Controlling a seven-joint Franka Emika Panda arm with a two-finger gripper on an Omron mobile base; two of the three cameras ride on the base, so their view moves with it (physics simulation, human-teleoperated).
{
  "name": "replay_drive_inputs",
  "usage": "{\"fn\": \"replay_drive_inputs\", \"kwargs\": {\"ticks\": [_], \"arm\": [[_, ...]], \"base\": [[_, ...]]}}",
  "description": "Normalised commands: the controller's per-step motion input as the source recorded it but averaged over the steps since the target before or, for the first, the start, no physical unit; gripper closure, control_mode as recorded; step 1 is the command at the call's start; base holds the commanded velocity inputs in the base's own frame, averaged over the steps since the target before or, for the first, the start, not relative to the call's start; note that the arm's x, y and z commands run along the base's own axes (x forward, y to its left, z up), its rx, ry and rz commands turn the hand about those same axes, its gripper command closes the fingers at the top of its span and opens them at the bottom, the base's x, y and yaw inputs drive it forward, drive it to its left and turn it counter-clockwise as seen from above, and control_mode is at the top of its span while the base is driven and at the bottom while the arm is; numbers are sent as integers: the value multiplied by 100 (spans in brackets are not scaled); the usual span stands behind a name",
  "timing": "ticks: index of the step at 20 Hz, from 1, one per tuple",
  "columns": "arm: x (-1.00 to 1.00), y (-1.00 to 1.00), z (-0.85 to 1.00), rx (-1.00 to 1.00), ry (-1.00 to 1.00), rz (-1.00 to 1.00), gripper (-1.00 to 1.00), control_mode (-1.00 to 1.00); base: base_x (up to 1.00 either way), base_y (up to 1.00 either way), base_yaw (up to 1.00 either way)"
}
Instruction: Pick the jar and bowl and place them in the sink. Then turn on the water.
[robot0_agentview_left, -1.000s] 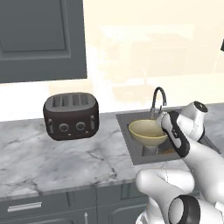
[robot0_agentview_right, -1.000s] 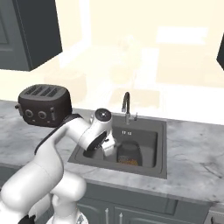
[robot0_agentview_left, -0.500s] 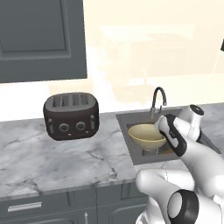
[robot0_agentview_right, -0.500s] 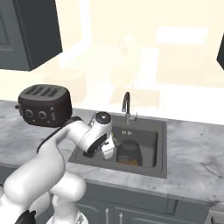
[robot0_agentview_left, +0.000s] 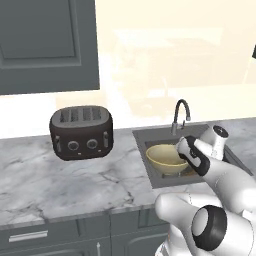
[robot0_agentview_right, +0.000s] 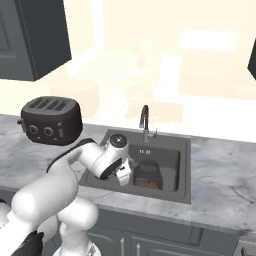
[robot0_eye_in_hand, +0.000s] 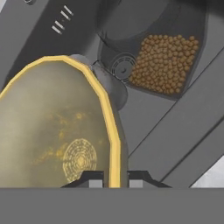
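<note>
While gripped over the sink (robot0_agentview_left: 150, 150), bowl (robot0_agentview_left: 166, 158) just beside jar (robot0_agentview_right: 147, 174), toaster (robot0_agentview_left: 81, 132) well apart.

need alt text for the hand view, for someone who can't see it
The gripper is shut on the rim of the bowl, a yellow-edged dish with a speckled olive inside, held over the dark grey sink. Beyond the bowl, the jar of brown granules lies in the basin next to the round drain.

The sink (robot0_agentview_left: 150, 142) and toaster (robot0_agentview_left: 81, 132) are seen forward and downward from behind the arm on both sides, while the bowl (robot0_eye_in_hand: 52, 127) rim is viewed closely from the hand camera.
</note>
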Motion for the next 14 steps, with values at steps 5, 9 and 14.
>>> {"fn": "replay_drive_inputs", "kwargs": {"ticks": [5,9,14], "arm": [[4,0,-18,0,0,-2,100,-100],[0,-1,-3,0,0,-1,100,-100],[0,0,-3,0,0,0,100,-100]], "base": [[0,0,0],[0,0,0],[0,0,0]]}}
